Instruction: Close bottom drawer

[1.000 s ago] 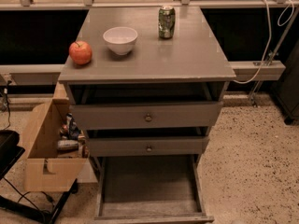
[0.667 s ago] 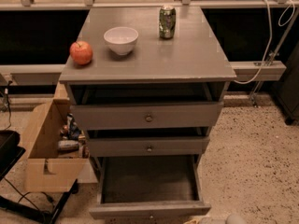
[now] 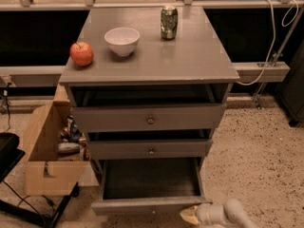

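Note:
The bottom drawer (image 3: 151, 179) of the grey cabinet stands pulled out, its long shallow tray bare and dark inside. Its front edge (image 3: 147, 205) lies near the bottom of the camera view; the knob is visible. My gripper (image 3: 191, 215) comes in from the lower right on a white arm (image 3: 228, 215). Its yellowish tip sits right against the right end of the drawer front. The mid-sized middle drawer (image 3: 151, 148) and the tall top drawer (image 3: 149, 118) each stick out a little.
On the cabinet top (image 3: 190, 56) stand a red apple (image 3: 81, 53), a white bowl (image 3: 122, 40) and a green can (image 3: 168, 22). An open cardboard box (image 3: 47, 151) with clutter stands on the floor to the left. A black object (image 3: 7, 151) is at far left.
My arm and gripper have come into view at the lower right and reached the drawer front. The bottom drawer's front edge sits higher in the view, and it looks pushed in somewhat.

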`<move>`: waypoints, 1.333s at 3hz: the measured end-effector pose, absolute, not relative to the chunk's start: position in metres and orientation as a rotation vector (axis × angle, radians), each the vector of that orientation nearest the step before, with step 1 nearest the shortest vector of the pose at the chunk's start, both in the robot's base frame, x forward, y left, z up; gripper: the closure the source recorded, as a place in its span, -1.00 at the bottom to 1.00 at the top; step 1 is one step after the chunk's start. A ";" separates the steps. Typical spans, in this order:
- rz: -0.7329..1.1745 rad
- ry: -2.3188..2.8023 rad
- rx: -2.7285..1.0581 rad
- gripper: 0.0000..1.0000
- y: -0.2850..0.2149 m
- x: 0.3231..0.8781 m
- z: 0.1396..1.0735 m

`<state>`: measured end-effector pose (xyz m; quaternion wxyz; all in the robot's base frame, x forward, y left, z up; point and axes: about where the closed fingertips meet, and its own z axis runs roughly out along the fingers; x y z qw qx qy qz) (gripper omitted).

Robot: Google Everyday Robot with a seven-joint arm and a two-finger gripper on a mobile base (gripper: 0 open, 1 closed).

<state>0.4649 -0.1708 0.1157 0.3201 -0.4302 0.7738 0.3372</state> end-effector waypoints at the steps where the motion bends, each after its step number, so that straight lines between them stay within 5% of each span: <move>1: 0.901 2.007 -1.138 1.00 -0.161 0.485 0.121; 4: 0.842 1.983 -1.134 1.00 -0.176 0.561 0.131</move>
